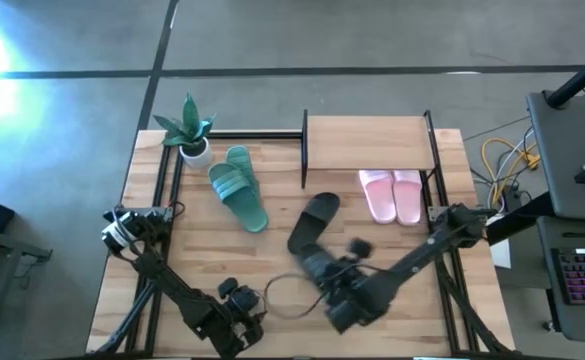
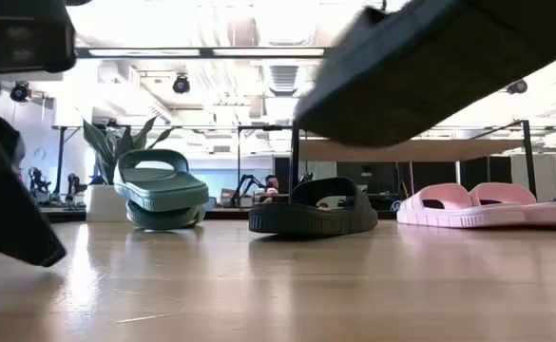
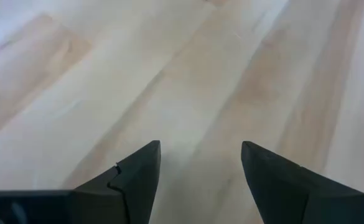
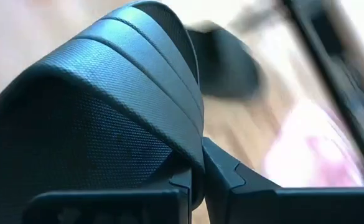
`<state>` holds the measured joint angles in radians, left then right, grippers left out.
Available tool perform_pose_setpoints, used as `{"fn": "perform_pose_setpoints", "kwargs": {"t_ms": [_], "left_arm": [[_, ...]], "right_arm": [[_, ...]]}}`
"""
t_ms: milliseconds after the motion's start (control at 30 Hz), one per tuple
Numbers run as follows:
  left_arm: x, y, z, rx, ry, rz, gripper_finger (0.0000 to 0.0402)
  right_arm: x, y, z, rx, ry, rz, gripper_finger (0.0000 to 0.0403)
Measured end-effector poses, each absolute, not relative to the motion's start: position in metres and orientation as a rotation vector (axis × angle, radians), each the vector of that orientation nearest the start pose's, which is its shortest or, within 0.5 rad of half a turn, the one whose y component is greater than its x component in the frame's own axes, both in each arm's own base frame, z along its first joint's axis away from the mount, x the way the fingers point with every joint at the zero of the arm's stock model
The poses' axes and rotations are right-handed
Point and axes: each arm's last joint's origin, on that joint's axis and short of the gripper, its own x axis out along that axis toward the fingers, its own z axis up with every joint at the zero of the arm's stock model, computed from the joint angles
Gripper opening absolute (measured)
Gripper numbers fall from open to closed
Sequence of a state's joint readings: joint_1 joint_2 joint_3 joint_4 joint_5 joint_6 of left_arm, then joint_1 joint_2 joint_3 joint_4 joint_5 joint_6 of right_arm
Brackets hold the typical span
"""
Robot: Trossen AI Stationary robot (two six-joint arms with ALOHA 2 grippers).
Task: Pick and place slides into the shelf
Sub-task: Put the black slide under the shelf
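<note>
My right gripper [image 1: 322, 270] is near the table's middle front and is shut on a black slide [image 4: 101, 106]. That slide hangs high above the table in the low view [image 2: 430, 66]. The other black slide [image 1: 317, 215] lies sole down on the table. The teal slides [image 1: 240, 185] lie stacked, one on the other [image 2: 163, 195]. The pink pair [image 1: 393, 195] lies side by side at the near edge of the shelf [image 1: 370, 142]. My left gripper [image 3: 200, 162] is open over bare wood at the near left [image 1: 237, 300]. My right gripper holds the black slide by the edge of its wide strap [image 4: 194, 143], which runs down between the two fingers. One fingertip [image 4: 231, 177] shows outside the strap; the strap hides the other. The slide is lifted clear of the table and tilted [image 2: 430, 66].
A potted plant [image 1: 190, 130] stands at the far left beside the shelf. A thin cable loop [image 1: 282, 295] sticks out from my right arm above the table between the two grippers. Bare tabletop [image 1: 422, 270] lies at the near right.
</note>
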<state>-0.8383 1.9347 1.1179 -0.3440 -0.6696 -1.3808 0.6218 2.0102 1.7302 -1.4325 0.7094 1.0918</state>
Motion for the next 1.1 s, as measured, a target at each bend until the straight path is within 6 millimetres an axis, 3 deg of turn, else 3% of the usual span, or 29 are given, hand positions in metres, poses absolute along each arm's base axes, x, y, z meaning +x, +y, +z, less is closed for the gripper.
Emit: {"fn": "perform_pose_setpoints", "kwargs": {"t_ms": [67, 167, 333, 533, 867, 1100], "left_arm": [[0.256, -0.256, 0.13, -0.502, 0.736, 0.422, 0.021], [0.258, -0.253, 0.13, -0.505, 0.735, 0.431, 0.021], [0.266, -0.245, 0.131, -0.49, 0.745, 0.433, 0.021], [0.28, -0.229, 0.136, -0.426, 0.787, 0.408, 0.021], [0.308, -0.185, 0.133, -0.309, 0.858, 0.426, 0.021], [0.321, -0.155, 0.128, -0.294, 0.879, 0.416, 0.021]], "right_arm": [[0.295, 0.198, 0.252, -0.077, 1.051, -0.846, 0.0012], [0.286, 0.192, 0.249, 0.003, 1.014, -0.858, 0.0012], [0.281, 0.156, 0.212, -0.005, 1.218, -1.048, 0.0012], [0.276, 0.11, 0.177, 0.157, 1.297, -1.265, 0.0013], [0.311, 0.08, 0.166, 0.168, 1.18, -1.12, 0.0013], [0.314, 0.065, 0.16, 0.117, 1.228, -1.134, 0.0013]]}}
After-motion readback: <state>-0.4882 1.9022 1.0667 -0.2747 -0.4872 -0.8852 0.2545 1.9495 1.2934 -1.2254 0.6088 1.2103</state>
